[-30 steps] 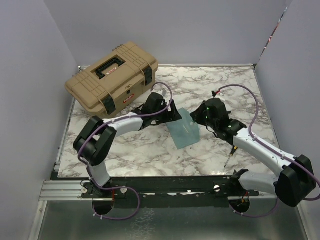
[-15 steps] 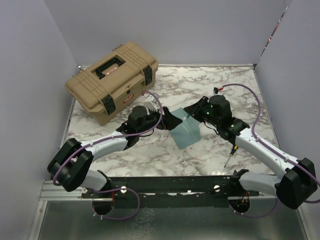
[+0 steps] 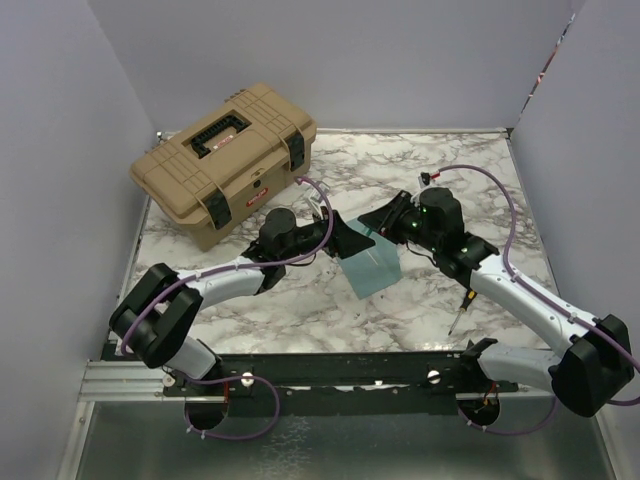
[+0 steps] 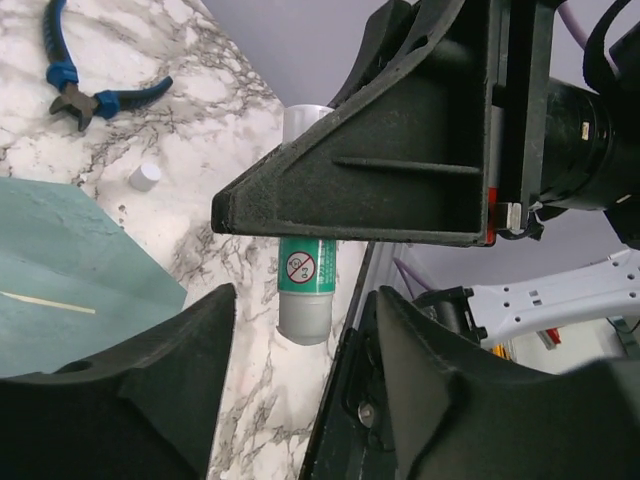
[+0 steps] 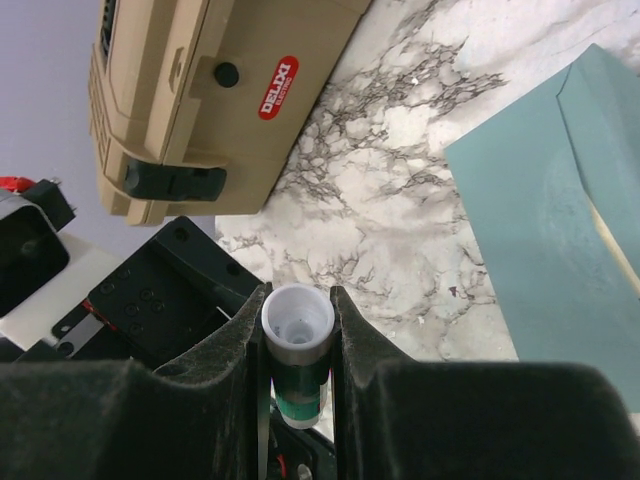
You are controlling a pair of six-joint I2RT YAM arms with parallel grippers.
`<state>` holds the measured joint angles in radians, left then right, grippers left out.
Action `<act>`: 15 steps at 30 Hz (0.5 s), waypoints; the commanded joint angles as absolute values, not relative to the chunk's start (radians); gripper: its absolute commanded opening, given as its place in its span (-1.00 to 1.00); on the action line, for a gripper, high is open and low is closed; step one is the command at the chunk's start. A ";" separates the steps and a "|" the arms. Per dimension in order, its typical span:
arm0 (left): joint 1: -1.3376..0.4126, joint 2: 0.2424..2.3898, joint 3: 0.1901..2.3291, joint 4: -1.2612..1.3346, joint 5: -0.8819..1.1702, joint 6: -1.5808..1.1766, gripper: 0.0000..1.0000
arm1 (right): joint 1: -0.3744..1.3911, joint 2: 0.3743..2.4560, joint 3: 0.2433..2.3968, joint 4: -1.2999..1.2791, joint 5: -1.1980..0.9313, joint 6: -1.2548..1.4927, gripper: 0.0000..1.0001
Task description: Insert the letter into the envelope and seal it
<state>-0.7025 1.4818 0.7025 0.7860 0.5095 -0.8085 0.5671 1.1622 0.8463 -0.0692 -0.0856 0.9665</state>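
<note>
The teal envelope [image 3: 372, 264] lies flat on the marble table between the arms; it also shows in the left wrist view [image 4: 70, 270] and the right wrist view [image 5: 560, 220]. Of the letter only a thin cream sliver [image 5: 612, 245] shows on it. My right gripper [image 3: 385, 217] [image 5: 297, 300] is shut on a green-labelled glue stick [image 5: 297, 335], held above the envelope near its far corner. My left gripper [image 3: 350, 240] [image 4: 303, 320] is open and empty, close beside the right gripper, with the glue stick [image 4: 305, 285] just beyond its fingers.
A tan toolbox [image 3: 225, 150] stands at the back left, also in the right wrist view [image 5: 200, 90]. Blue-handled pliers [image 4: 90, 95] and a small white cap [image 4: 145, 176] lie on the marble. A small dark tool [image 3: 458, 315] lies near the right arm.
My left gripper has swung in toward the right gripper and the envelope's left edge. My right gripper has shifted slightly back with the glue stick.
</note>
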 commanded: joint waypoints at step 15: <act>-0.695 1.520 0.724 0.908 0.595 -0.882 -0.93 | 0.549 1.160 0.875 -0.085 -0.227 0.918 -0.99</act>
